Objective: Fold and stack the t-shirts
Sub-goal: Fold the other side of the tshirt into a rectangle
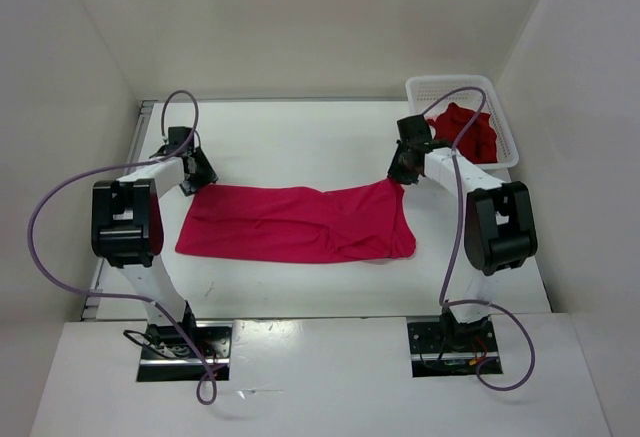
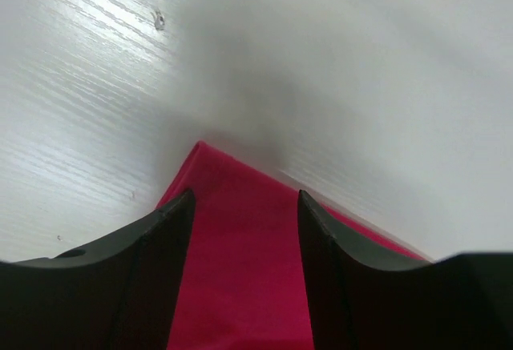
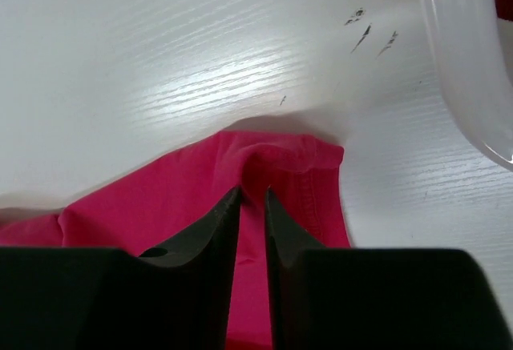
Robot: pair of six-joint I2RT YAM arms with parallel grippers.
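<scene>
A robotics lab test cell is shown: a white wood-grain desk point(image 1: 300, 147) is closed in at the back and on both sides by plain white panels point(image 1: 300, 27), and the whole is evenly and flatly lit. Two black-and-white robot arms, the left arm point(image 1: 125, 222) and the right arm point(image 1: 500, 222), are bolted to metal base plates point(image 1: 215, 342) at the near edge, and loose purple cables point(image 1: 458, 242) are looped from them in the open. Only test props are laid out: a magenta t-shirt point(image 1: 300, 222) and a white mesh basket point(image 1: 450, 79).
</scene>
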